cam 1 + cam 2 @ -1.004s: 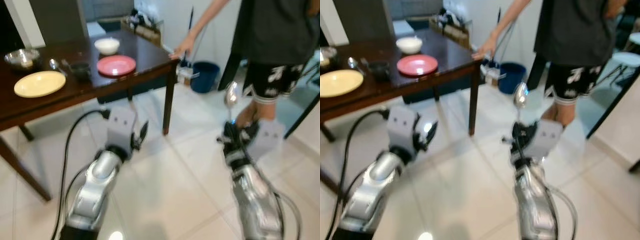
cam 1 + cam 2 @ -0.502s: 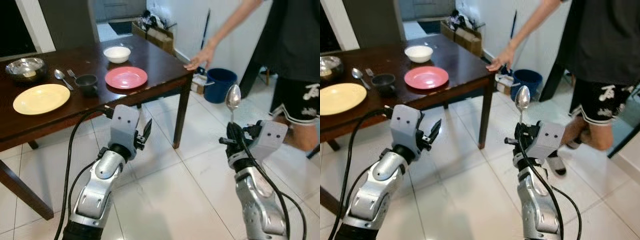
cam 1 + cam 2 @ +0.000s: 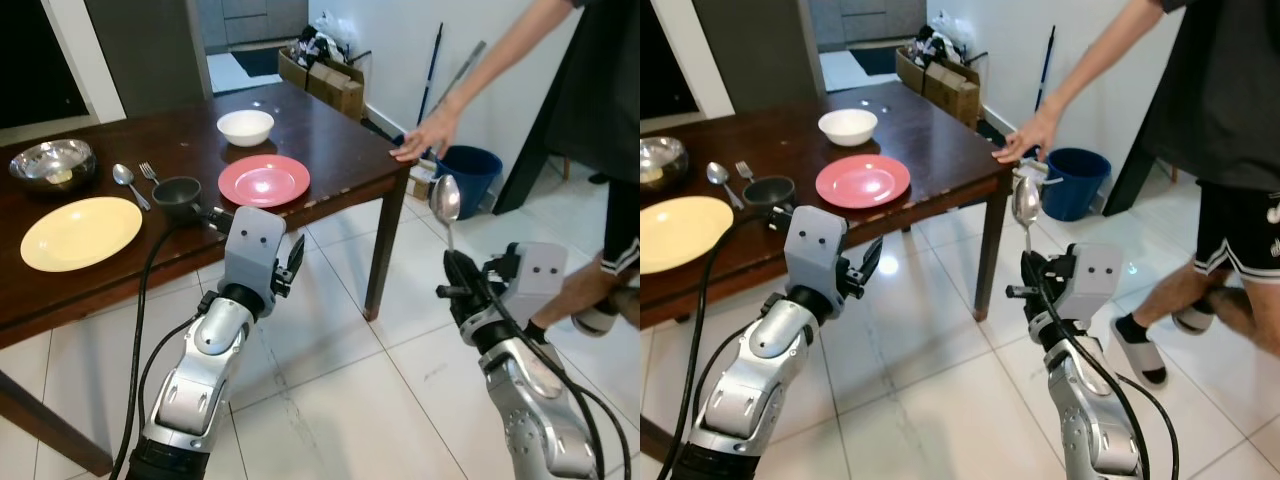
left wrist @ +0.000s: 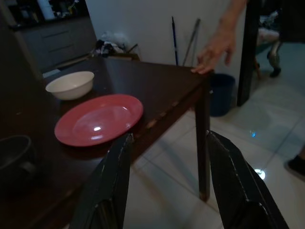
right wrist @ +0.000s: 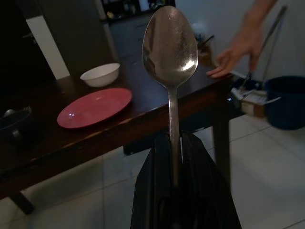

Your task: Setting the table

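Spoon [image 5: 170, 45]: held upright, bowl uppermost, handle clamped between the fingers of the right gripper [image 3: 1028, 290]; lower right of centre in the eye views, over the floor and well apart from the bench.
Left gripper [image 3: 292, 265]: fingers apart, holding nothing; raised just before the near bench edge.
Bench [image 3: 340, 150]: dark brown wood, in the upper left of the eye views.
Items laid: yellow plate [image 3: 80, 232] at far left; pink plate [image 3: 264, 180] toward the centre; white bowl [image 3: 245, 126] behind it; dark cup [image 3: 180, 196] between the plates; second spoon [image 3: 125, 178] and fork [image 3: 150, 172] beside the yellow plate; steel bowl [image 3: 48, 163] at the upper left.
Progress: judged partly done; plates and bowls are out, and the pink plate has no cutlery beside it.
Remaining: the carried spoon is not yet set down; probably destined for the pink plate.
Floor [image 3: 940, 380]: pale glossy tiles.
Room: white wall, blue bucket [image 3: 1072, 182] by the bench corner, cardboard boxes [image 3: 325, 80] behind.
Person: standing at right, one hand [image 3: 1025, 140] resting on the bench corner.
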`<state>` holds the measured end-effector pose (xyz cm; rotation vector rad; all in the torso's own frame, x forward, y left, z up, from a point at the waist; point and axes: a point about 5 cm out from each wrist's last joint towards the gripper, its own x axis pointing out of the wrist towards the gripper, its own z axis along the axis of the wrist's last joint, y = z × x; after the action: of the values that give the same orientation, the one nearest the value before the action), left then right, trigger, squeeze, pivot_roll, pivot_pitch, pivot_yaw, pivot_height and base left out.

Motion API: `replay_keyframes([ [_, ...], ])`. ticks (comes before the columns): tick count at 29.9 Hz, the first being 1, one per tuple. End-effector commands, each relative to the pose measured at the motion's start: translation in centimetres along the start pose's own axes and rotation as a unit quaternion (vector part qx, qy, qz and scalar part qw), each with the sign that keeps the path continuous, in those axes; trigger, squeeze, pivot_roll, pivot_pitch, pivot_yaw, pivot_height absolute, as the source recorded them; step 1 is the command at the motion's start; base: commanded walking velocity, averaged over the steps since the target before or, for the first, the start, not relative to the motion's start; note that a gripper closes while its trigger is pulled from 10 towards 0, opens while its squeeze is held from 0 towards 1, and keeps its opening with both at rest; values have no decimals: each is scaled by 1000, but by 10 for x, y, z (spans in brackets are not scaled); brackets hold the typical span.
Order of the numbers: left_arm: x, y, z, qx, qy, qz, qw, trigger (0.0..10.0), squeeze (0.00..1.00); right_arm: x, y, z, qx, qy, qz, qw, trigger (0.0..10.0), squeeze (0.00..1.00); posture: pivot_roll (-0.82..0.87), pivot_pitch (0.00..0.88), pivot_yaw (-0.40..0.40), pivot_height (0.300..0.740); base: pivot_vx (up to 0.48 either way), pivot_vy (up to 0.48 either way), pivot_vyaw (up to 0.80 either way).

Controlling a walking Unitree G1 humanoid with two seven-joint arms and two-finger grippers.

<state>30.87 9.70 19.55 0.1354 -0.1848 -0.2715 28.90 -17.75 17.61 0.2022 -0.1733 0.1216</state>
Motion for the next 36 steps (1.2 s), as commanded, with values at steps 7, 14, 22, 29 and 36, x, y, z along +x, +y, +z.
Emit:
replay_keyframes([
  [7, 1, -1, 1, 3, 1, -2, 1000, 10000, 0, 0, 2, -2, 4, 8, 4, 1000, 10000, 0, -82, 0, 99, 740, 480, 0, 0],
  [14, 1, -1, 1, 5, 0, -3, 1000, 10000, 0, 0, 3, -4, 7, 11, 2, 1000, 10000, 0, -82, 0, 100, 740, 480, 0, 0],
  [22, 1, -1, 2, 5, -1, -4, 1000, 10000, 0, -1, 5, -6, 9, 18, 11, 1000, 10000, 0, -80, 0, 100, 740, 480, 0, 0],
  [29, 2, -2, 2, 4, -3, -5, 1000, 10000, 0, -1, 2, -8, 3, 23, 10, 1000, 10000, 0, -81, 0, 98, 740, 480, 0, 0],
  [36, 2, -3, 2, 4, -3, -7, 1000, 10000, 0, -2, -3, -13, -17, 46, 17, 999, 10000, 0, -81, 0, 98, 740, 480, 0, 0],
])
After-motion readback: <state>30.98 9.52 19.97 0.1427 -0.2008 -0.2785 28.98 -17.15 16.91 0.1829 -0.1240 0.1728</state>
